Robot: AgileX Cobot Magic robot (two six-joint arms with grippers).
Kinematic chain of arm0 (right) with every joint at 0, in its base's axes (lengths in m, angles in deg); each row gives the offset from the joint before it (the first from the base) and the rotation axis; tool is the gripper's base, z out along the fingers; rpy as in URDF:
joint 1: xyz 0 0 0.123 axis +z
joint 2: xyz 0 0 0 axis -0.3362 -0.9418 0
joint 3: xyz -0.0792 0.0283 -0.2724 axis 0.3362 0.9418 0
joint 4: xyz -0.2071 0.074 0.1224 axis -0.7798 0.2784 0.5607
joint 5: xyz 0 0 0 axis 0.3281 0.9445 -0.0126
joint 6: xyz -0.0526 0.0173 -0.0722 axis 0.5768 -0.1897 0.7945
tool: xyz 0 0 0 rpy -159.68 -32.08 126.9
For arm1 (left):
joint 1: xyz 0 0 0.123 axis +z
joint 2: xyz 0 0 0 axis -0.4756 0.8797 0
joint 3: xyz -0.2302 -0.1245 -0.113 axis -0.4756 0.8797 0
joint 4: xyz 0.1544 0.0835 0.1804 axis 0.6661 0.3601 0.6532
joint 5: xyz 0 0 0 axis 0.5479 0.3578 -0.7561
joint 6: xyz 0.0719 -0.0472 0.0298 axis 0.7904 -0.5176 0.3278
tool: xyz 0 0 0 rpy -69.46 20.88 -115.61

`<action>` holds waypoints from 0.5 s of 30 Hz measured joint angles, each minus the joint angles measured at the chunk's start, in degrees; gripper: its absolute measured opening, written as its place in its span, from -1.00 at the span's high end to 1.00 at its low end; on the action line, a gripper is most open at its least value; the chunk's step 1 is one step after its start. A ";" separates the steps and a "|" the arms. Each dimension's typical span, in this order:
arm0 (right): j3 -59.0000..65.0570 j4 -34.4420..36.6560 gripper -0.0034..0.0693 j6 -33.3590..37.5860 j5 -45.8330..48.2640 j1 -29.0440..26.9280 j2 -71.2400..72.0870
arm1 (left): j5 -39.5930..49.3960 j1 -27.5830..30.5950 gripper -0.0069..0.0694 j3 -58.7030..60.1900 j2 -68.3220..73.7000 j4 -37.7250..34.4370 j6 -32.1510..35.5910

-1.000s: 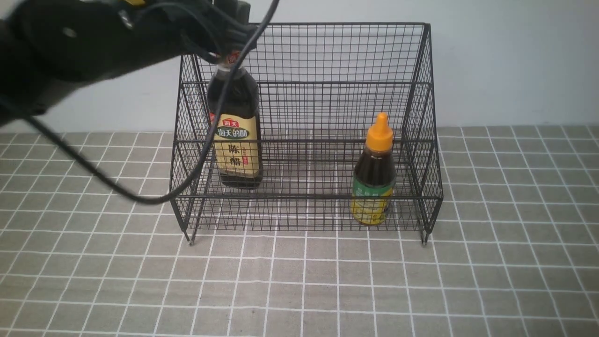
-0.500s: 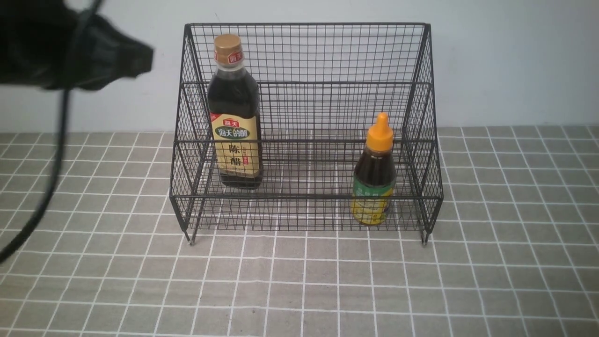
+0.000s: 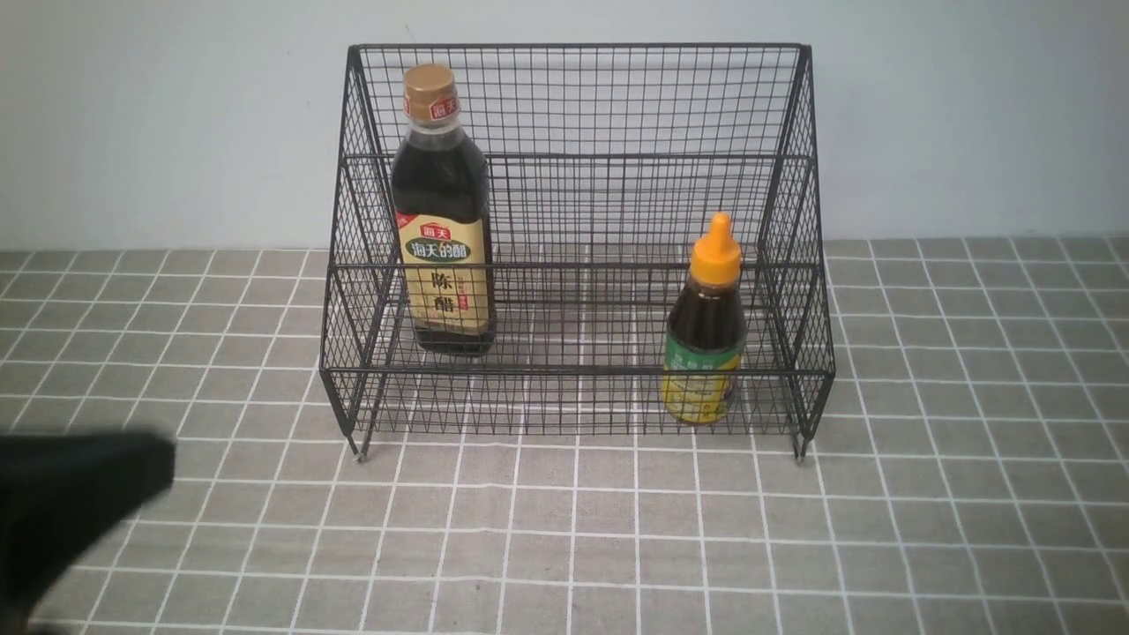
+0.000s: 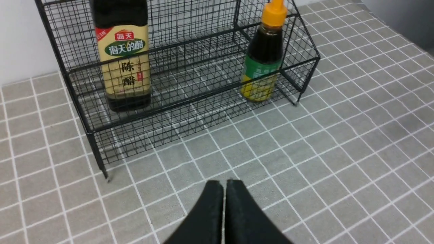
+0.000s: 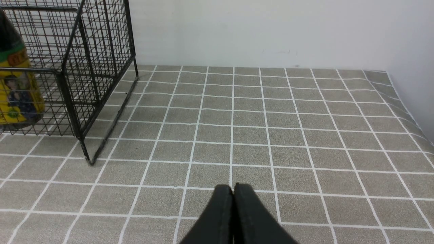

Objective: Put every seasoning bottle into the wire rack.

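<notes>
Bottles upright inside wire rack, grippers closed, empty.

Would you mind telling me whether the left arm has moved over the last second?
Yes. The left arm has moved away from the wire rack toward the front camera, dropping only slightly.

The left arm is only a dark blur at the front view's lower-left edge — its gripper cannot be made out there. The left wrist view crops the tall bottle above its shoulder; the right wrist view shows just part of the short bottle.
</notes>
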 joint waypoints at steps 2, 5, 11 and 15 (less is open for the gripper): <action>0.00 0.00 0.94 0.00 0.00 0.00 0.00 | 0.44 0.00 0.84 0.15 -2.42 0.02 -0.05; 0.00 0.00 0.94 0.00 0.00 0.00 0.00 | 0.44 0.00 0.84 0.15 -7.19 0.07 -0.05; 0.00 0.00 0.94 0.00 0.00 0.00 0.00 | -2.36 0.00 0.84 0.15 -13.80 0.74 -0.05; 0.00 -0.05 0.94 0.00 0.00 0.00 0.00 | -6.40 0.00 0.84 0.22 -15.95 4.11 -0.46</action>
